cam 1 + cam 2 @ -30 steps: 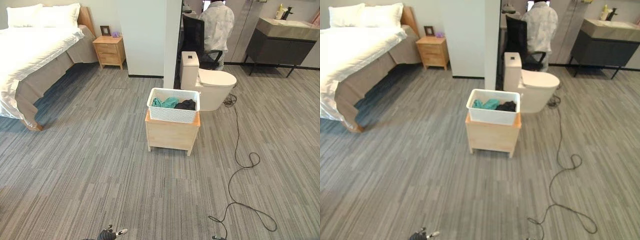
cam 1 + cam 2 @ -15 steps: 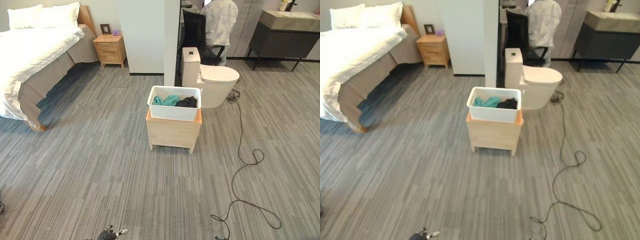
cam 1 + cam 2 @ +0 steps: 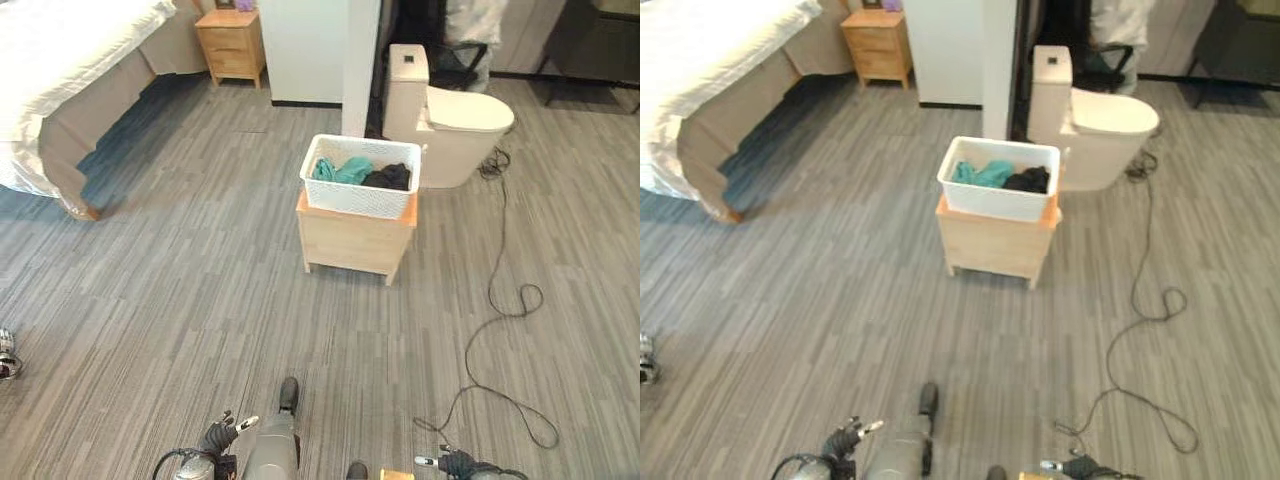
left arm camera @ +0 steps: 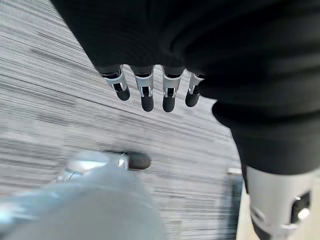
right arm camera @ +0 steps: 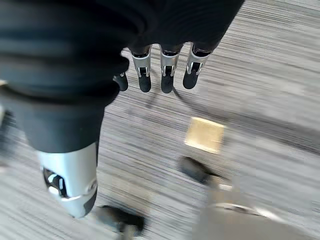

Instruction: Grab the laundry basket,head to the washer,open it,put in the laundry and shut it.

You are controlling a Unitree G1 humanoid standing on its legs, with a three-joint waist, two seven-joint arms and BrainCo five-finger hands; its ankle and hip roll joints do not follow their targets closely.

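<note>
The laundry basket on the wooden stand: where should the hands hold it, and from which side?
Probably the laundry basket is best held by its two short end rims, one hand each: it lies crosswise on the wooden stand, open top up, near long side facing the robot.

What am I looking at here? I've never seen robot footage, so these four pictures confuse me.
A two-legged humanoid robot took them. The two wide pictures come from a stereo camera on its head, looking down at a bedroom floor. Ahead stands a white laundry basket holding teal and dark clothes, resting on a small wooden cabinet. Behind it are a toilet and a white pillar; a bed and a nightstand lie to the left.

The two close pictures come from cameras on the wrists. Each looks along its own hand: the left hand and the right hand hang over the grey floor with fingers straight, holding nothing. The basket has not yet been picked up.
</note>
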